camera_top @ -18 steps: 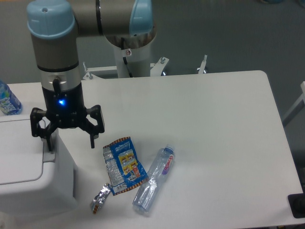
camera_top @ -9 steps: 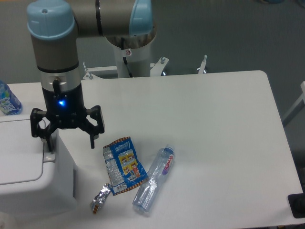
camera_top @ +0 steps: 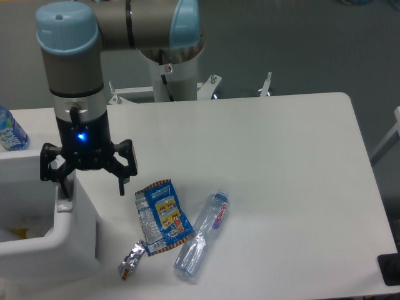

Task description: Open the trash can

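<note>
The trash can (camera_top: 69,250) is a big white bin at the lower left. Its top now shows an open cavity (camera_top: 25,219) with a yellow scrap inside. The white lid (camera_top: 25,165) is out of view. My gripper (camera_top: 92,186) hangs over the can's right rim, open, with its fingers spread wide. The left finger (camera_top: 62,184) is right above the grey tab (camera_top: 64,204); whether it touches the tab I cannot tell. The right finger (camera_top: 122,182) hangs outside the can, over the table. Nothing is held.
A blue snack packet (camera_top: 162,215), a crumpled foil wrapper (camera_top: 131,260) and a clear plastic bottle (camera_top: 203,236) lie on the white table (camera_top: 281,156) right of the can. A blue-labelled bottle (camera_top: 9,131) stands at the far left edge.
The can's flat lid, which lay shut before, has opened and the inside now shows. My gripper has stayed in nearly the same place.
</note>
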